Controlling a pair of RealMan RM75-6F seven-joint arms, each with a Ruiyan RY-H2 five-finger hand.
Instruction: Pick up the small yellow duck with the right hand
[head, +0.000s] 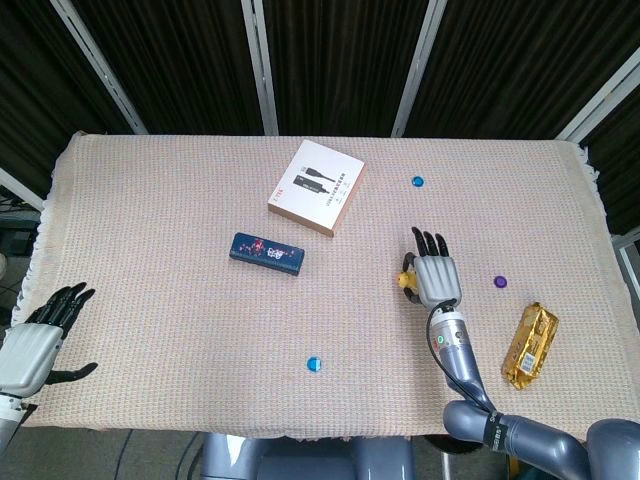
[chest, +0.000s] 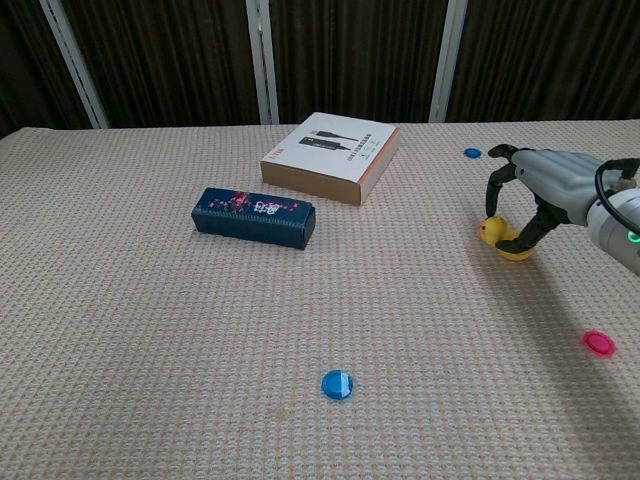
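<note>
The small yellow duck (head: 406, 281) (chest: 503, 240) sits between the thumb and fingers of my right hand (head: 437, 277) (chest: 548, 188), which grips it from above at the table's right middle. The thumb curls under the duck's near side and the fingers hook over its far side. Whether the duck touches the cloth I cannot tell. My left hand (head: 35, 340) hovers over the front left corner of the table with its fingers apart, holding nothing.
A white box (head: 316, 187) (chest: 332, 157) lies at the back centre and a dark blue box (head: 267, 252) (chest: 254, 216) in front of it. Small discs lie about: blue (head: 315, 364), blue (head: 418, 181), purple (head: 500, 282). A gold snack packet (head: 529, 344) lies at right.
</note>
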